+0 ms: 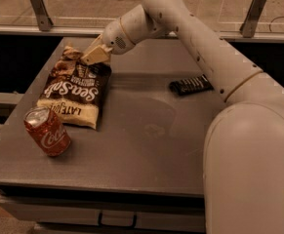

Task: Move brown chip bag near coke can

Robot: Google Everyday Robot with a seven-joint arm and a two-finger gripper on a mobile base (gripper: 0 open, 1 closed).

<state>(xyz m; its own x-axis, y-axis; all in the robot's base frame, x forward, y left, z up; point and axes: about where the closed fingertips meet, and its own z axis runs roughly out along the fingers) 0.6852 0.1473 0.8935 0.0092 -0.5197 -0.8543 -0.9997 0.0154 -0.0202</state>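
The brown chip bag (76, 88) lies flat on the left part of the grey table (146, 145), its white lettering upside down to me. The coke can (47, 131) stands tilted just in front of the bag's near left corner, red with white script and a silver top. The bag's near edge is a small gap from the can. My gripper (92, 56) is at the bag's far top edge, over its upper right corner, at the end of the white arm that reaches in from the right.
A small black wrapped bar (191, 85) lies on the table to the right of the bag, under my forearm. The large white arm base (251, 169) fills the right foreground. A railing runs behind the table.
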